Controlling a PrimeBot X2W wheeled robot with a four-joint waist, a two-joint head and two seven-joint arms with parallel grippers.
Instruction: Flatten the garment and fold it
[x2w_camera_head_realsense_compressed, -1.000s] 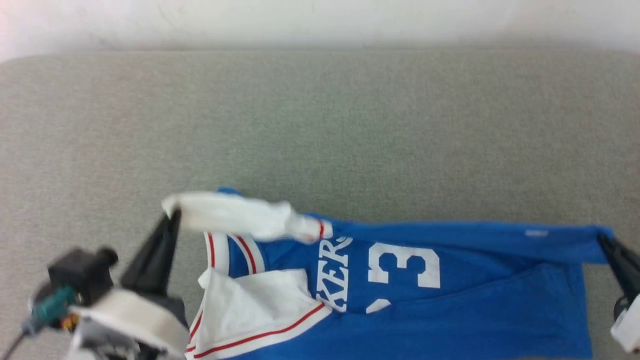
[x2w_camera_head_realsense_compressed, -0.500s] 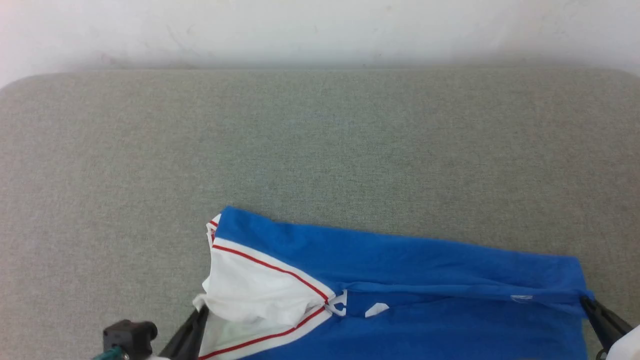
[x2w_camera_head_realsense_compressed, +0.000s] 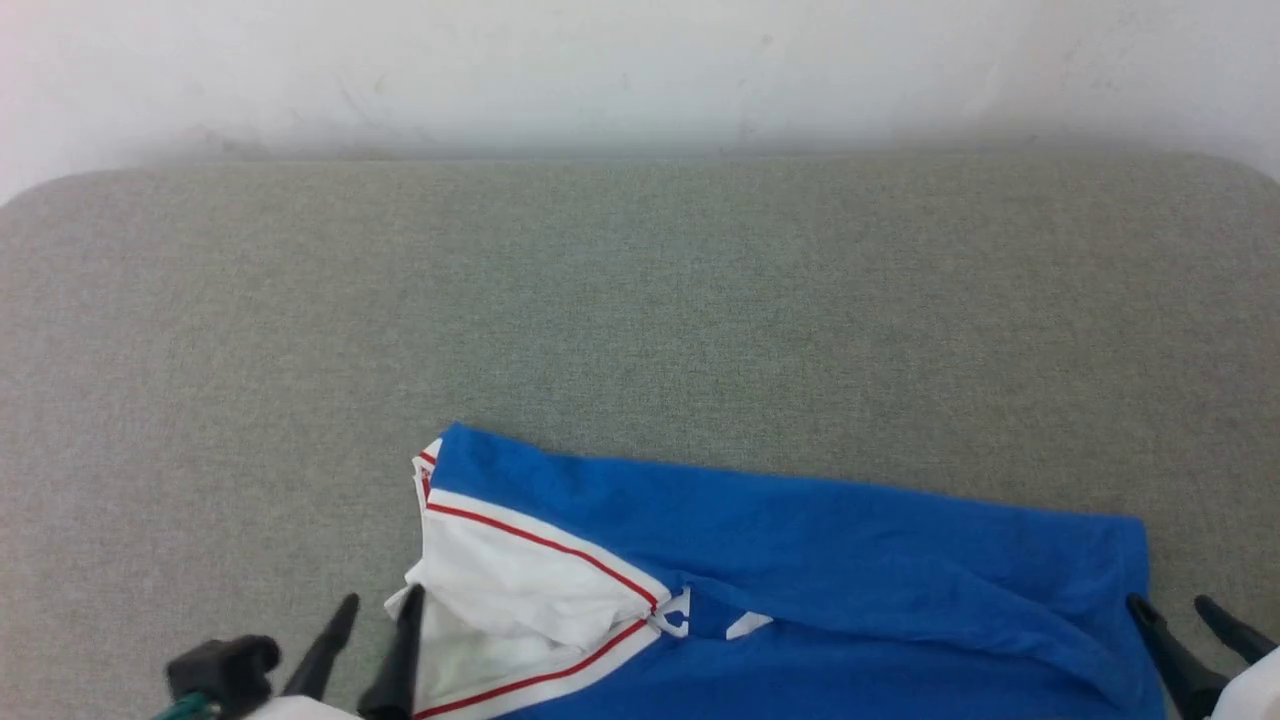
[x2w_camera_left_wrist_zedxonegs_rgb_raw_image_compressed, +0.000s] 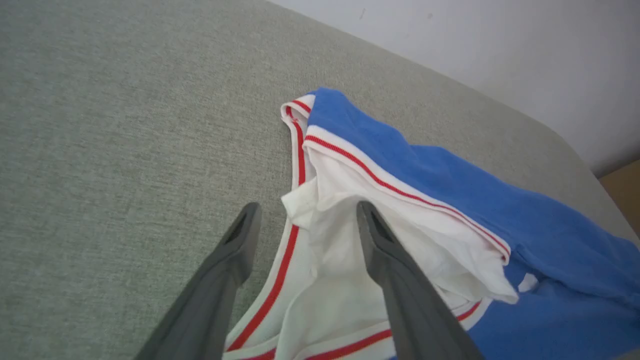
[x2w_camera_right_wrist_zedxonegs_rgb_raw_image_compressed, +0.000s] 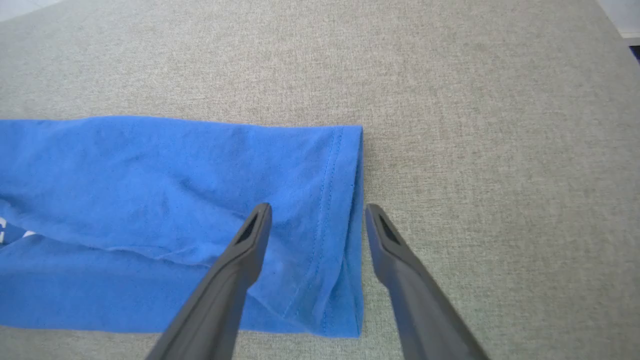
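Note:
The garment (x2w_camera_head_realsense_compressed: 800, 560) is a royal-blue jersey with a white sleeve (x2w_camera_head_realsense_compressed: 510, 590) and red-and-white trim. It lies folded lengthwise along the near edge of the grey surface, its far half laid over the near half. My left gripper (x2w_camera_head_realsense_compressed: 378, 602) stands open at the sleeve end, and in the left wrist view its fingers (x2w_camera_left_wrist_zedxonegs_rgb_raw_image_compressed: 240, 245) straddle the white sleeve's edge (x2w_camera_left_wrist_zedxonegs_rgb_raw_image_compressed: 320, 220) without pinching it. At the hem end my right gripper (x2w_camera_head_realsense_compressed: 1170, 603) is open, straddling the blue hem (x2w_camera_right_wrist_zedxonegs_rgb_raw_image_compressed: 340, 210) in the right wrist view. Only scraps of white print (x2w_camera_head_realsense_compressed: 740, 625) show.
The grey fabric surface (x2w_camera_head_realsense_compressed: 640, 300) stretches wide beyond the jersey to a white wall (x2w_camera_head_realsense_compressed: 640, 60) at the back. Its rounded corners show at the far left and far right.
Both grippers carried the far edge toward me over the lettering and number, laid it down and opened, letting go of the cloth. The head view shifted upward meanwhile.

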